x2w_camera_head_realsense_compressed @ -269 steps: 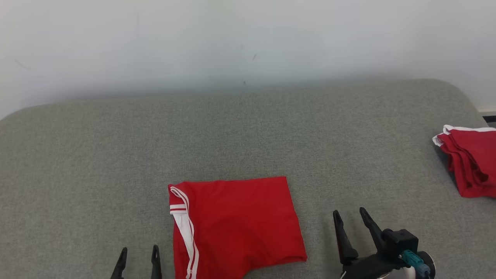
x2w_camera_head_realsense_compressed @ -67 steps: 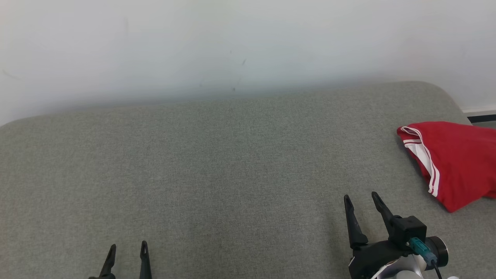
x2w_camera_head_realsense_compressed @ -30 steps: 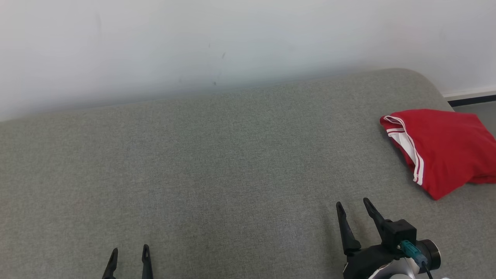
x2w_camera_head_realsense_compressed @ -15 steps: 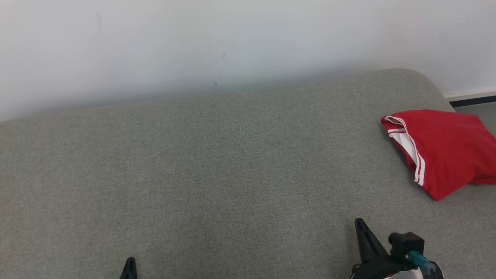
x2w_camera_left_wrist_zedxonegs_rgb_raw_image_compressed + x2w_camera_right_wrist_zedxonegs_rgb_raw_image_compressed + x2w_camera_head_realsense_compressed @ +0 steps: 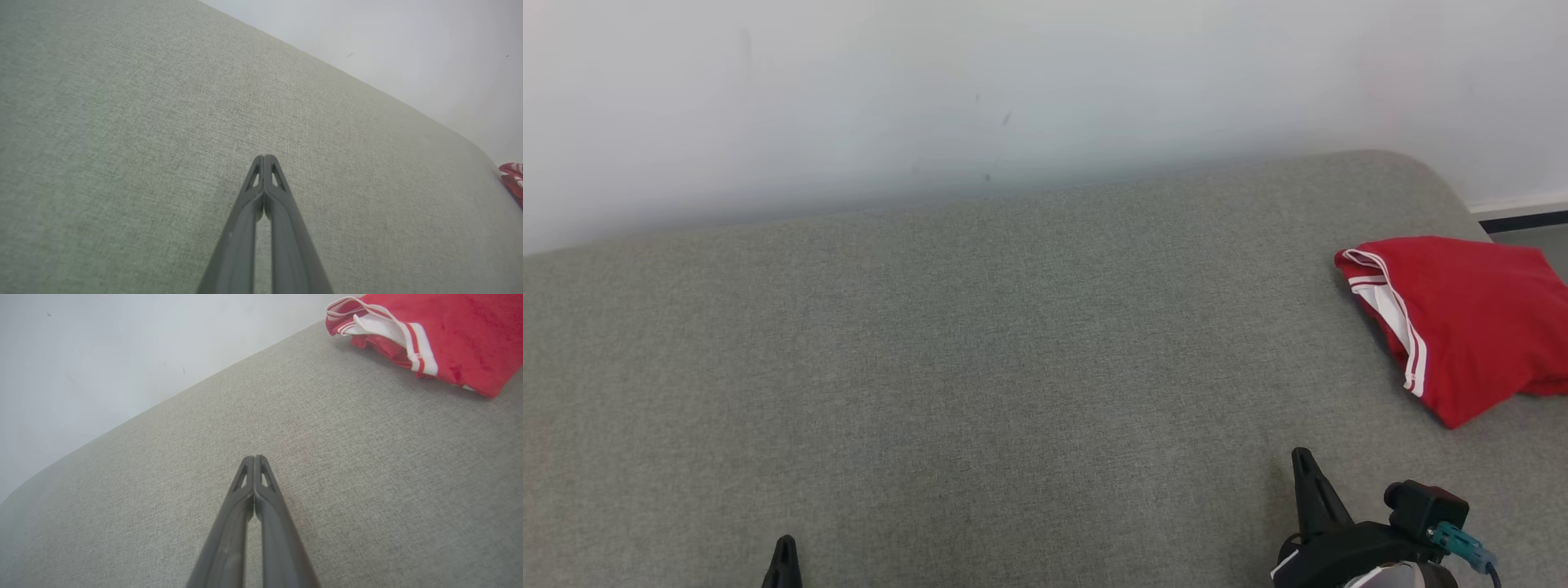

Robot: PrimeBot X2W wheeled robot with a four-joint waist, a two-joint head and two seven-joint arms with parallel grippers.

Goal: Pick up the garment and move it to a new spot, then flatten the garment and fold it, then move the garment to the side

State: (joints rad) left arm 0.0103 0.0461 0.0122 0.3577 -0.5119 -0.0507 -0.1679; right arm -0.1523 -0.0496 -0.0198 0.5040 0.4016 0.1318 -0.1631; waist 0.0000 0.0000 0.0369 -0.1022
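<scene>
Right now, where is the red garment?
In the head view, the garment lies at the grey cushion's right end, beyond the right gripper.

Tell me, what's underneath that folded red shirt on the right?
The red shirt lies on the grey padded surface. More red folds peek from under its edge; whether those are its own layers or something else, the top layer hides.

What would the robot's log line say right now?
red jersey: folded, right end of grey upholstered surface | left pincer: shut, empty | right pincer: shut, empty, apart from jersey | task: looks done
</scene>
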